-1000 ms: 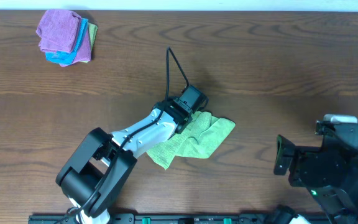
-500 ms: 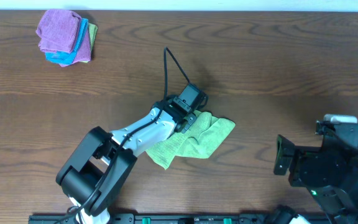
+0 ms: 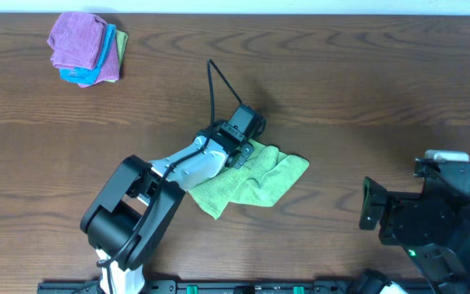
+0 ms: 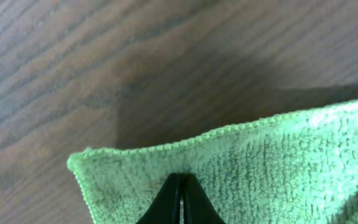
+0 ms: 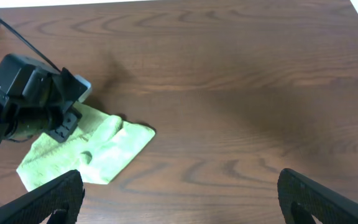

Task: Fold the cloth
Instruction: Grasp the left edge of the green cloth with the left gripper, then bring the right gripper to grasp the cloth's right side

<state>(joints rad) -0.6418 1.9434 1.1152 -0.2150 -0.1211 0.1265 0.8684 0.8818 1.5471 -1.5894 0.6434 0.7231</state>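
Mid-fold: the left pincer [image 4: 180, 194] is clamped tight on an edge of the cloth [image 3: 259, 181], rumpled in the middle of the worktop [image 3: 365, 73] — the right pincer [image 5: 179, 198] hangs wide, empty, well apart. Next, likely, drag the whole cloth back and to the left.

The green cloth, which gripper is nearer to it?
Left. The left gripper is shut on the edge of the green cloth; the right gripper stands open, well apart from it.
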